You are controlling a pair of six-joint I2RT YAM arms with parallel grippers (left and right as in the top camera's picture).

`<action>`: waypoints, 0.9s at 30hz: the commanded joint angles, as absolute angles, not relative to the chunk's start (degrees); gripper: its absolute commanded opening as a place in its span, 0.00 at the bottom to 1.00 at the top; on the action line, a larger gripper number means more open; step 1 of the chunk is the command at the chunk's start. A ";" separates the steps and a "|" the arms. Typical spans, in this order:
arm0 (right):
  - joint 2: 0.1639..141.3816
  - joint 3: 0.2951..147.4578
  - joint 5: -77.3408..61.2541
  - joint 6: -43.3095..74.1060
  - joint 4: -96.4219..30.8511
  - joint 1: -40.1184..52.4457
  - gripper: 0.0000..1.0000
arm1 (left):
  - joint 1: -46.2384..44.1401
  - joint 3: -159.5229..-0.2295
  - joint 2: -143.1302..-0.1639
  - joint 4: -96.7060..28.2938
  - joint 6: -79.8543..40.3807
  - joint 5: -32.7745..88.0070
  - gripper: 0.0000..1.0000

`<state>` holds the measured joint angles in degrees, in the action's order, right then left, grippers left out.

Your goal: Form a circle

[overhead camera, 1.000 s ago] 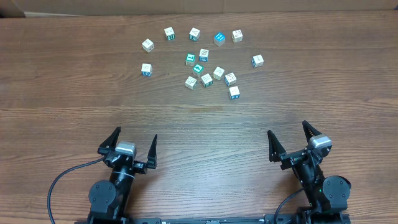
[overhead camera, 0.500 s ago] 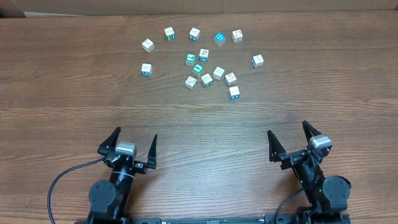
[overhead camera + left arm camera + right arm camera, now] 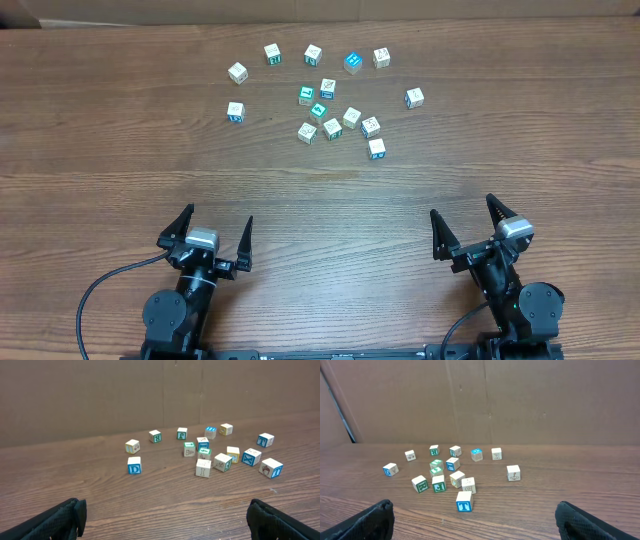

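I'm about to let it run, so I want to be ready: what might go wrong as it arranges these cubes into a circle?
1. The middle cubes lie packed close together, so fingers going for one would likely knock its neighbours out of place.
2. The left gripper and the right gripper, both open, face the same pile, so the arms may crowd each other there.

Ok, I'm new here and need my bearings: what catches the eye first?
A loose scatter of small lettered cubes lies at the far middle of the wooden table, not yet a circle. Near the front edge, the left tool and right tool sit open, holding nothing.
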<state>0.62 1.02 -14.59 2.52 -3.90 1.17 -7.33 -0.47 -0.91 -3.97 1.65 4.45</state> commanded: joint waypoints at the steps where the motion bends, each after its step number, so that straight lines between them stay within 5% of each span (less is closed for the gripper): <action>1: 0.16 0.45 -14.17 2.31 -3.53 0.99 1.00 | -6.72 -0.27 -0.27 -4.14 1.50 4.23 0.99; 19: 0.16 0.45 -14.17 2.28 -3.55 0.99 1.00 | -6.72 -0.56 -0.27 -2.72 1.41 4.27 1.00; 27: 0.16 0.45 -14.17 2.31 -3.55 0.99 1.00 | -6.72 -12.93 -0.89 -7.07 -5.19 4.25 1.00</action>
